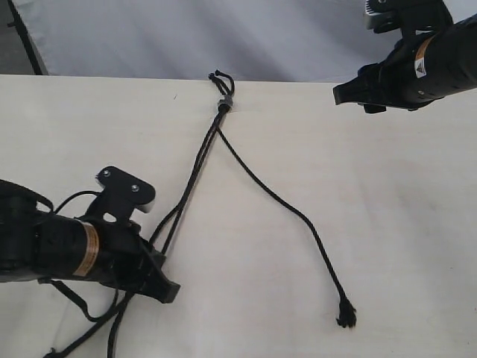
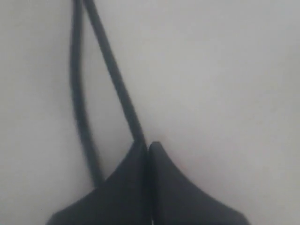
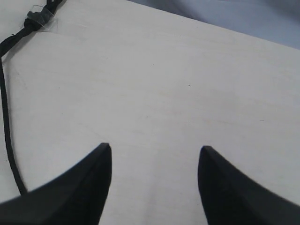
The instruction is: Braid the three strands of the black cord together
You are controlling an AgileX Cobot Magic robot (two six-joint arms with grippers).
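The black cord lies on the pale table, bound by a small grey band [image 1: 223, 101] with short loops at the far middle. Two strands [image 1: 192, 175] run side by side from the band down to my left gripper [image 1: 164, 282]. In the left wrist view that gripper [image 2: 148, 146] is shut on one strand [image 2: 112, 75], while the second strand [image 2: 77, 103] passes beside the fingers. The third strand [image 1: 287, 209] lies loose toward the right and ends in a frayed knot [image 1: 346, 314]. My right gripper [image 1: 350, 93] hovers open and holds nothing [image 3: 154, 150], with the band [image 3: 40, 18] off to one side.
Thicker glossy robot cables [image 1: 74, 298] loop under the left arm at the table's front left corner, mixed with the strands' tails [image 1: 112, 332]. A white backdrop [image 1: 186, 37] rises behind the table's far edge.
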